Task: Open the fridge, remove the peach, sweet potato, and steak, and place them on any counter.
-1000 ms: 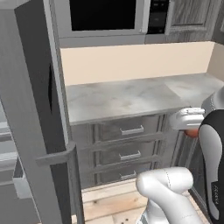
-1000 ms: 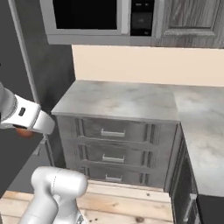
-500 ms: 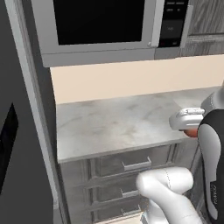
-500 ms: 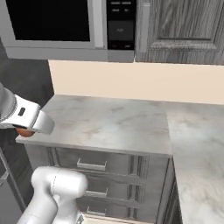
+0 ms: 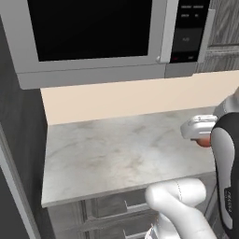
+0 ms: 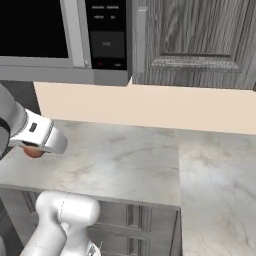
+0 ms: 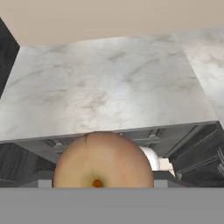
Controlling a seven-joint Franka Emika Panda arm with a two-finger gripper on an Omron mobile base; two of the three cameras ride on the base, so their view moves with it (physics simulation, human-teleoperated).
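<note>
Peach [image 7: 103, 159] sat clamped in half-open gripper [image 7: 103, 183], lower centre of hand view; best carried forward over counter [image 7: 109, 83], lowered gently, then released.

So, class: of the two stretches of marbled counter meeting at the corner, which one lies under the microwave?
The left stretch of counter, directly beneath the microwave; the right stretch sits under the grey wall cabinet.

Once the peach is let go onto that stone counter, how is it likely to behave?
The peach looks round and smooth, so it would probably roll a little on the flat counter unless set down gently. Held in the tool, it shows no squashing, so it seems fairly firm. It is small, so likely light, though a hard drop might bruise it.
</note>
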